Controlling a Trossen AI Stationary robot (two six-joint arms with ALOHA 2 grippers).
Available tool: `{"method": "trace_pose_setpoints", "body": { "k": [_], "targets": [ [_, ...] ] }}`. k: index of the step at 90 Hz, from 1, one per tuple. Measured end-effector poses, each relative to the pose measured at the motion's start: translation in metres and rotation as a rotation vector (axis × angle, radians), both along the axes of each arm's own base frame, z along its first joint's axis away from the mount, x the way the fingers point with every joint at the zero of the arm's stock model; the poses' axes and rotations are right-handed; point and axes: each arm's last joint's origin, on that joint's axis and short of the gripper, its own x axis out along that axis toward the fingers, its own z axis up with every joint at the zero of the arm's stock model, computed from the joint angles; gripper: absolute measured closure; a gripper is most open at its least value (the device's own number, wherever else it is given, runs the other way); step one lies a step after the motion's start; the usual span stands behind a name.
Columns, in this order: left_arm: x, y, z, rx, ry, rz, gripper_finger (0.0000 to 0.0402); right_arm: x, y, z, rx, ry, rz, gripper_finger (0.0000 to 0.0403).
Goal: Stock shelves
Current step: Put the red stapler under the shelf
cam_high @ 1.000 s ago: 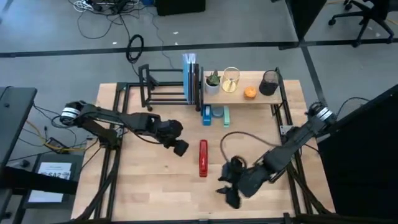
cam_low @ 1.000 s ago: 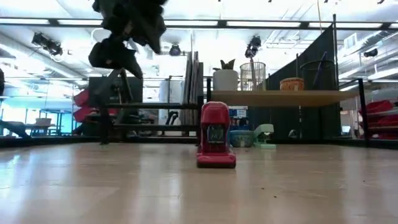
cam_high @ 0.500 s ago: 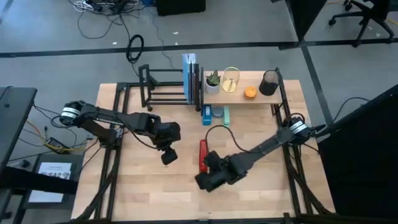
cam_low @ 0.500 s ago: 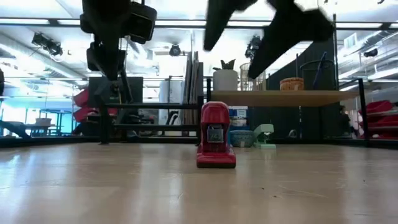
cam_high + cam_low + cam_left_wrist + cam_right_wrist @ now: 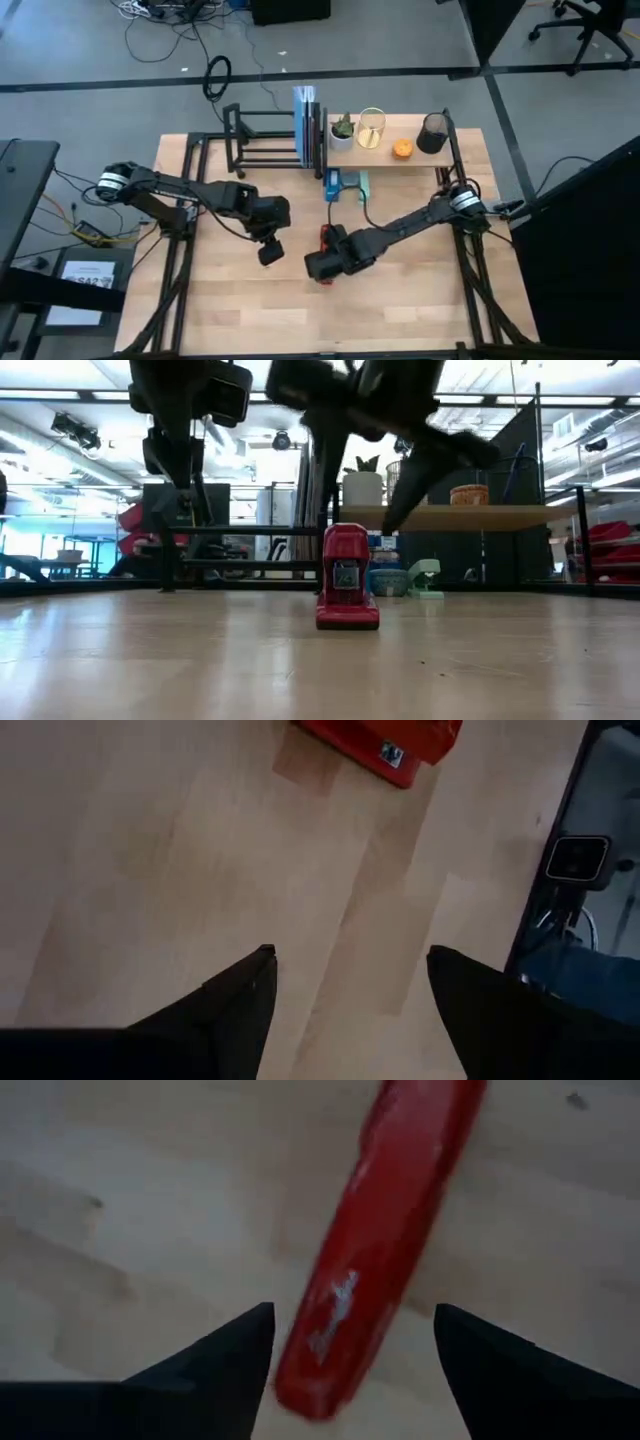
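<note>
- Wooden tabletop (image 5: 230,290) on a grey floor, cables lying on the floor beyond the table's far edge.
- Red stapler (image 5: 346,577) lies flat on the tabletop, near the middle, lengthwise toward the shelves; landmark for everything below.
- Right gripper (image 5: 322,266) hangs directly over the stapler's near end, fingers spread wide with the stapler (image 5: 375,1260) between them in the right wrist view, not gripping it.
- Left gripper (image 5: 270,250) hovers just left of the stapler, above the tabletop, fingers apart and holding nothing; stapler's corner (image 5: 385,742) shows ahead of it in the left wrist view.
- Black metal rack (image 5: 262,140) stands beyond the stapler and to its left, at the table's far edge; upright books (image 5: 306,125) stand at its right end.
- Pale wooden shelf (image 5: 400,160) stands beyond the stapler and to its right, touching the rack's side.
- On the wooden shelf: potted plant (image 5: 342,131), wire cup (image 5: 371,128), orange item (image 5: 402,149), dark cup (image 5: 433,132).
- Under the wooden shelf's front edge, just beyond the stapler: blue item (image 5: 332,185) and pale green item (image 5: 363,186).
</note>
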Motion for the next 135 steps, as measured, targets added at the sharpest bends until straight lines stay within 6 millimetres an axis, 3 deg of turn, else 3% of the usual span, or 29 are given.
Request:
{"method": "trace_pose_setpoints", "body": {
  "k": [18, 39, 51, 66, 83, 97, 115, 135],
  "targets": [
    [0.0, 0.0, 0.0, -0.003, 0.0, -0.003, 0.0163, 0.01, -0.018, -0.024, 0.027, 0.084, -0.042, 0.0159],
    [-0.001, -0.001, 0.0, -0.018, 0.008, -0.013, 0.0163, 0.016, -0.02, -0.048, 0.078, 0.138, -0.091, 0.0166],
    [-0.001, -0.001, 0.0, -0.025, 0.009, -0.017, 0.0163, 0.017, -0.02, -0.049, 0.096, 0.137, -0.093, 0.0202],
    [-0.001, -0.001, 0.0, -0.017, 0.008, -0.036, 0.0163, 0.015, -0.019, -0.046, 0.114, 0.15, -0.095, 0.0299],
    [-0.003, -0.001, -0.001, -0.015, 0.028, -0.037, 0.0163, 0.007, -0.015, -0.025, 0.184, 0.147, -0.031, 0.0301],
    [-0.003, -0.001, -0.001, -0.013, 0.027, -0.036, 0.0163, -0.013, -0.007, 0.015, 0.242, 0.136, -0.006, 0.0301],
    [-0.003, 0.0, -0.001, -0.001, 0.022, -0.029, 0.0163, -0.057, 0.003, 0.056, 0.242, 0.222, -0.015, 0.0301],
    [-0.002, 0.0, -0.001, 0.013, 0.021, -0.02, 0.0163, -0.127, 0.003, 0.059, 0.279, 0.287, -0.063, 0.0301]
  ]
}}
